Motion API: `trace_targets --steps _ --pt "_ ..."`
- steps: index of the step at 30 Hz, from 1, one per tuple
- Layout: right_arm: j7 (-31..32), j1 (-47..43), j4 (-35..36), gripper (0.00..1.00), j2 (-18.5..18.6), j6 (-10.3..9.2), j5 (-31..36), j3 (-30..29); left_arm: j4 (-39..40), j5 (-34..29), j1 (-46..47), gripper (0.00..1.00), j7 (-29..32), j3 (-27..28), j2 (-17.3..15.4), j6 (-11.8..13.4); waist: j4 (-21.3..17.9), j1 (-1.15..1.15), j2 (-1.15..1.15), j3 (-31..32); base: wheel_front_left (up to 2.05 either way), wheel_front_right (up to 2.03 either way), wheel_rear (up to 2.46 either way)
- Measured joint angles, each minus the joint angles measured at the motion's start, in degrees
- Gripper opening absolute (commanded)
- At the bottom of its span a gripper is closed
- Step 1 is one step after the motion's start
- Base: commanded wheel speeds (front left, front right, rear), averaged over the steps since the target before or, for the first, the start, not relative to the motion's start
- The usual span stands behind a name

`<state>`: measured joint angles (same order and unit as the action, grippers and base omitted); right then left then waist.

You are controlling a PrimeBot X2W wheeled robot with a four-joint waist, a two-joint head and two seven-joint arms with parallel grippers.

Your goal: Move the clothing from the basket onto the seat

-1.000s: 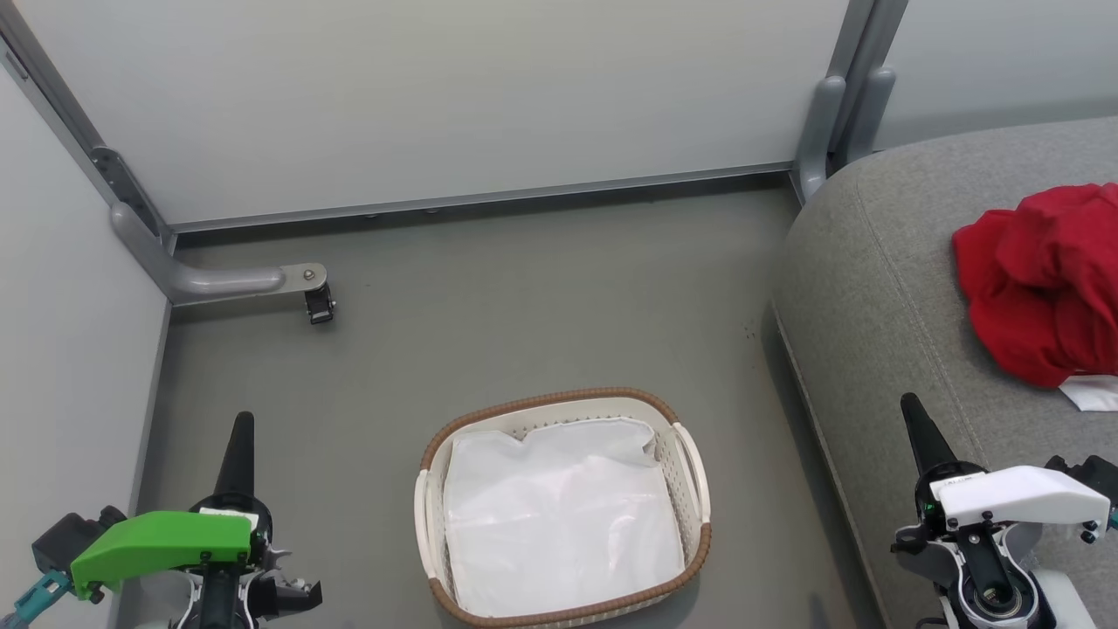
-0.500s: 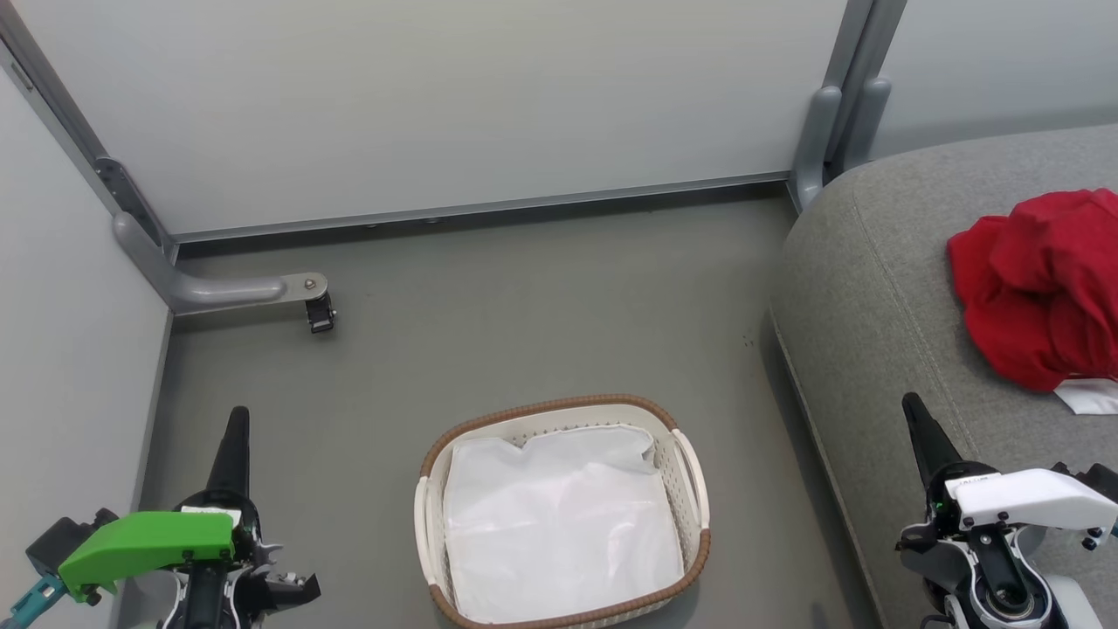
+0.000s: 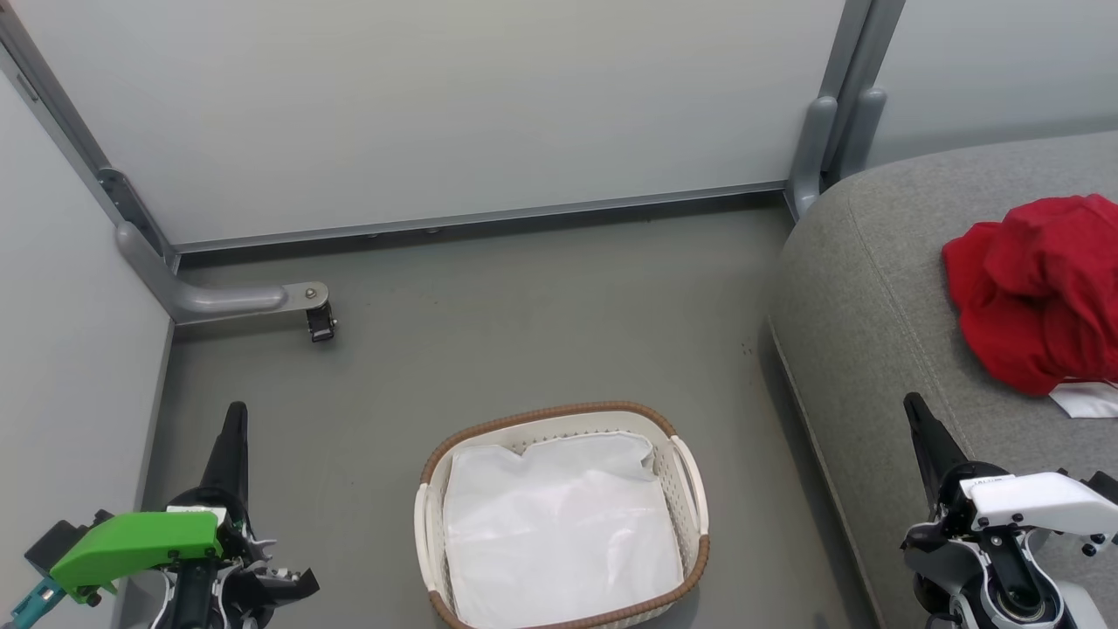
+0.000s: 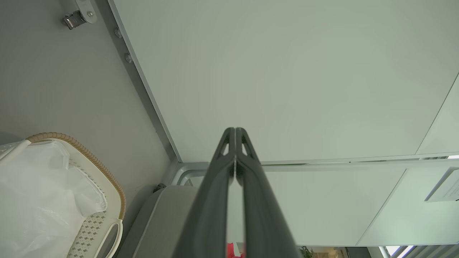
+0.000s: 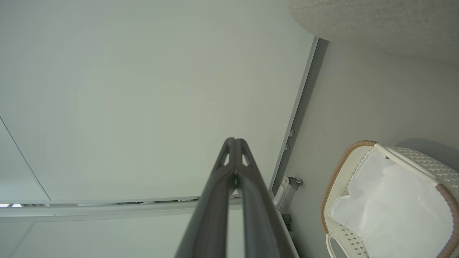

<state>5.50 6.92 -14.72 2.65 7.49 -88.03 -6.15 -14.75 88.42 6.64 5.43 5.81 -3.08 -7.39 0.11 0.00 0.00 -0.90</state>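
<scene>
The red clothing (image 3: pixel 1039 293) lies bunched on the grey seat (image 3: pixel 873 288) at the right, a white band (image 3: pixel 1086 398) showing at its lower edge. On the floor stands the white basket (image 3: pixel 681 472) with the brown rim, holding just a white liner sheet (image 3: pixel 559 542). My left gripper (image 3: pixel 234 419) is shut at the lower left, over the floor, well left of the basket. My right gripper (image 3: pixel 915 409) is shut at the lower right, over the seat's front edge, below the clothing. In the wrist views both pairs of fingers (image 4: pixel 235 133) (image 5: pixel 233 142) meet at the tips with nothing between them.
Grey partition panels (image 3: pixel 437 105) wall in the floor at the back and left. A grey metal foot with a black caster (image 3: pixel 320 325) juts out from the left corner. A post (image 3: pixel 821 131) stands at the back beside the seat. Bare grey floor (image 3: pixel 524 314) lies around the basket.
The whole head view has slid slightly, so the camera moved. Both grippers have risen a little. The clothing and basket lie as before.
</scene>
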Motion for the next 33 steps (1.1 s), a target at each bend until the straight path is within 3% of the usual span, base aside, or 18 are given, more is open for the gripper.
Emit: trace_targets --steps 12,33 --pt "1.1 -0.4 0.6 0.0 0.0 0.0 -4.3 -0.3 0.7 3.9 0.0 0.0 1.1 0.7 0.1 0.0 -0.1 0.0 0.0 0.7 0.0 0.0 0.0" --pt "1.1 -0.4 0.7 0.0 0.0 0.0 -4.3 -0.4 0.7 4.0 -0.1 0.0 1.1 0.7 0.1 0.0 -0.1 0.0 0.0 0.7 0.0 0.0 0.0"
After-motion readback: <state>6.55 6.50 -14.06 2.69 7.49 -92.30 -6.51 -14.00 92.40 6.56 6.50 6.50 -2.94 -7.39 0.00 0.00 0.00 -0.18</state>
